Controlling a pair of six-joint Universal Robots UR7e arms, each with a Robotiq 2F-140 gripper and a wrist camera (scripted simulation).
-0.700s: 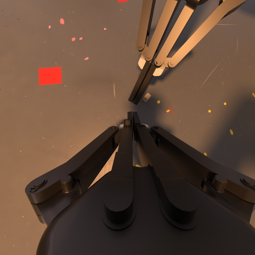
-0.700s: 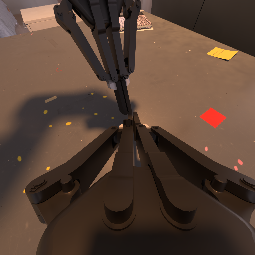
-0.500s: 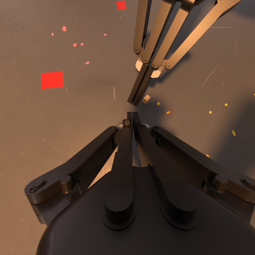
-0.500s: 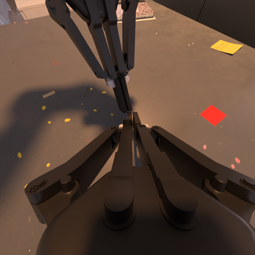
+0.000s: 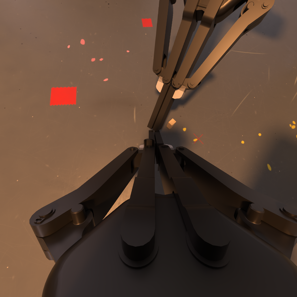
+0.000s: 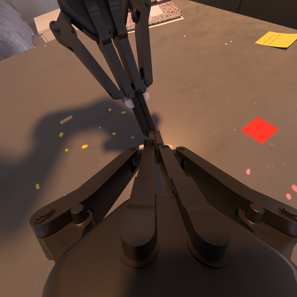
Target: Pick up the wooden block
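Both claws are sitting closed and empty, left claw [image 5: 154,133] tip-to-tip with right claw [image 5: 154,127], block [image 5: 171,123] lying on the desk [image 5: 96,144] just beside right's tips.

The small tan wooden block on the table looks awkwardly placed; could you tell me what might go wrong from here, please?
1. Both grippers are shut: the left gripper and right gripper would each have to open before either could grasp the small tan wooden block.
2. Their fingertips nearly meet just beside the block, so opening or moving either could make them collide.
3. The block lies close to the right gripper's tips; a sideways move might knock it across the brown table.
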